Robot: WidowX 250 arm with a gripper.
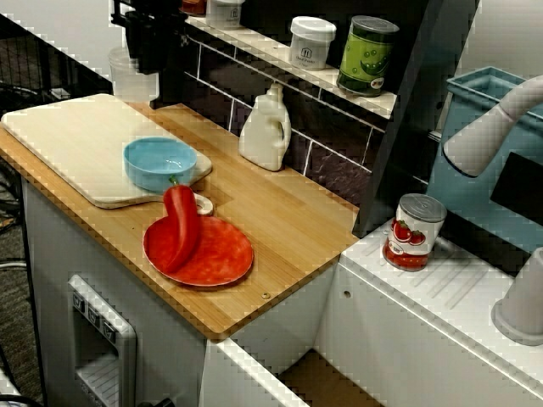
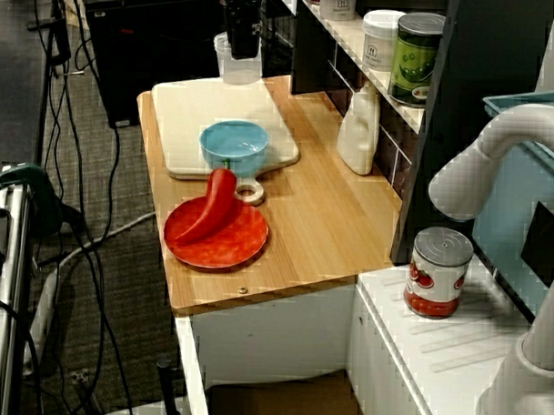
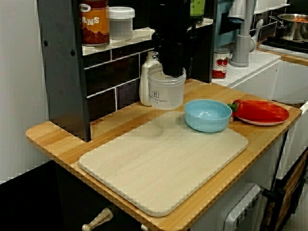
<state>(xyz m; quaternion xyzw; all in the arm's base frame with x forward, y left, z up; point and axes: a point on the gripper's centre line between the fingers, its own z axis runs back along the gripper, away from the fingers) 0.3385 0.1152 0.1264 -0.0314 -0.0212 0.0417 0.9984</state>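
In the low view from the board's end, we see the black gripper [image 3: 173,72] hanging straight down above the wooden counter [image 3: 50,139]. Its lower end sits in the mouth of a clear plastic container [image 3: 166,94]. The fingers are dark against the dark body and partly behind the container's wall. We cannot tell how wide they stand.

The container is held upright in the air above the pale cutting board [image 3: 159,159]. A white bottle [image 3: 145,79] stands just to its left, partly hidden behind it.

To the right, a light blue bowl [image 3: 208,115] sits on the board's right end. Beyond it a red pepper [image 3: 257,110] lies across a red plate [image 3: 285,114]. A tomato can [image 3: 220,62] stands farther off on the white drainboard.
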